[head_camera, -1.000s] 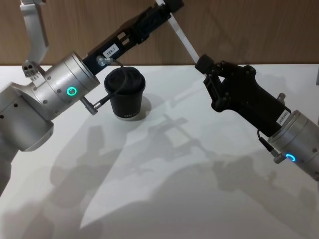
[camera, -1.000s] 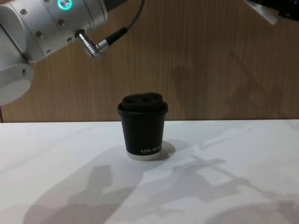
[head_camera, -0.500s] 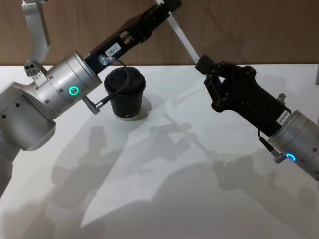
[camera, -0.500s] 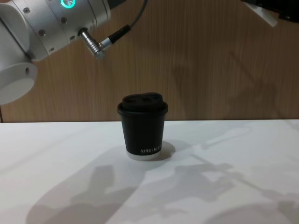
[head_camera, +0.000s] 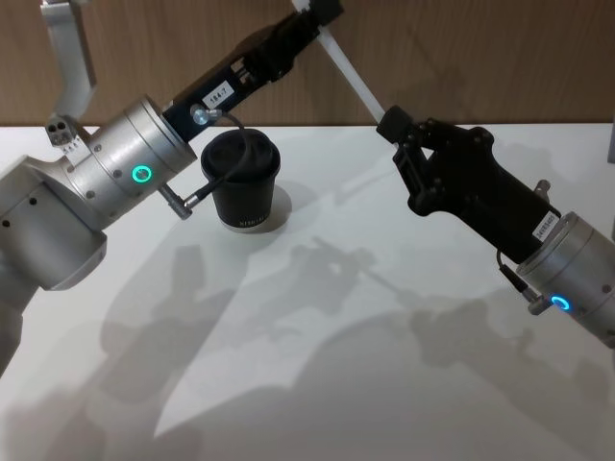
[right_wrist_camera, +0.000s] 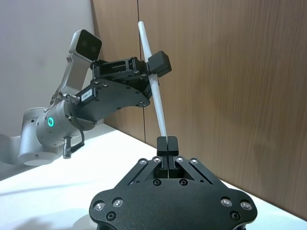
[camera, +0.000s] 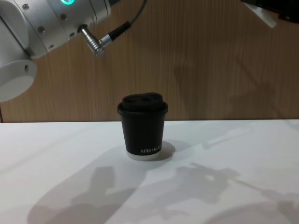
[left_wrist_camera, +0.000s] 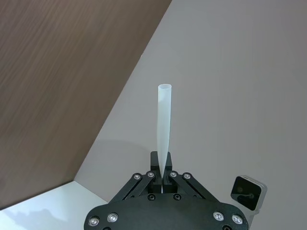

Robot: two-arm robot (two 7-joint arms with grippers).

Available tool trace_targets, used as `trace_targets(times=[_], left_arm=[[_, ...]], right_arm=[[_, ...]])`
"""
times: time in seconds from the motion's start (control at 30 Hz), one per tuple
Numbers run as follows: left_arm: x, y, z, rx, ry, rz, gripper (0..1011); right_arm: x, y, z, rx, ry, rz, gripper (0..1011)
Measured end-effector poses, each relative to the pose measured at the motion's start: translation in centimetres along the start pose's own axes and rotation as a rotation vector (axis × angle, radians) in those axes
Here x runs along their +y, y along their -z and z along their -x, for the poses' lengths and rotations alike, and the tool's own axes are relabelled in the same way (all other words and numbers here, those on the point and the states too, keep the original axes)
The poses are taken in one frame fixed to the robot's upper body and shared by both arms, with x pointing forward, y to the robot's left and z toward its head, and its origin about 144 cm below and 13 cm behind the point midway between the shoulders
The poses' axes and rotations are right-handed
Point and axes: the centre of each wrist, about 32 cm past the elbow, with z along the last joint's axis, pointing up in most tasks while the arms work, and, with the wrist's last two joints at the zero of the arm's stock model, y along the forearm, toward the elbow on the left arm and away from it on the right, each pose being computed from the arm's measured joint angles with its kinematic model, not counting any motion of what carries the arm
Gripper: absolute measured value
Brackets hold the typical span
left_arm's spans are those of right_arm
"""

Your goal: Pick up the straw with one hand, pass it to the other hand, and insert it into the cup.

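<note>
The white straw (head_camera: 351, 79) hangs slanted in the air above the table, held at both ends. My left gripper (head_camera: 317, 13), on its silver wrist with a green ring, is shut on the straw's upper end (left_wrist_camera: 164, 120). My right gripper (head_camera: 392, 123) is shut on the lower end (right_wrist_camera: 156, 100), to the right of the cup and above it. In the right wrist view the left gripper (right_wrist_camera: 154, 67) grips the straw farther up. The black lidded cup (head_camera: 245, 182) stands upright on the table (camera: 144, 130), under the left forearm.
The white table (head_camera: 336, 365) lies open in front of and to the right of the cup. A wood-panel wall (head_camera: 480, 58) stands close behind. A small white camera unit (left_wrist_camera: 245, 191) shows low in the left wrist view.
The left gripper has closed on the straw's upper end. The right arm and the cup have not moved.
</note>
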Motion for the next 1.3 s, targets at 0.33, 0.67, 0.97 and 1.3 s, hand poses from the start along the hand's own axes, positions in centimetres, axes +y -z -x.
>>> trace_targets(times=[0.33, 0.67, 0.97, 1.3], left_arm=[[0.0, 0.0, 0.2, 0.001, 0.003, 0.007, 10], [0.3, -0.2, 0.5, -0.033, -0.020, 0.006, 10], [1.0, -0.9, 0.9, -0.138, -0.083, -0.026, 10], [2.0, -1.8, 1.5, -0.292, -0.171, -0.061, 10]], right_arm=[[0.0, 0.0, 0.0, 0.000, 0.001, 0.001, 257], [0.0, 0.0, 0.0, -0.001, 0.000, 0.000, 574], [0.0, 0.0, 0.0, -0.001, 0.000, 0.000, 863], [0.0, 0.0, 0.0, -0.001, 0.000, 0.000, 1001]])
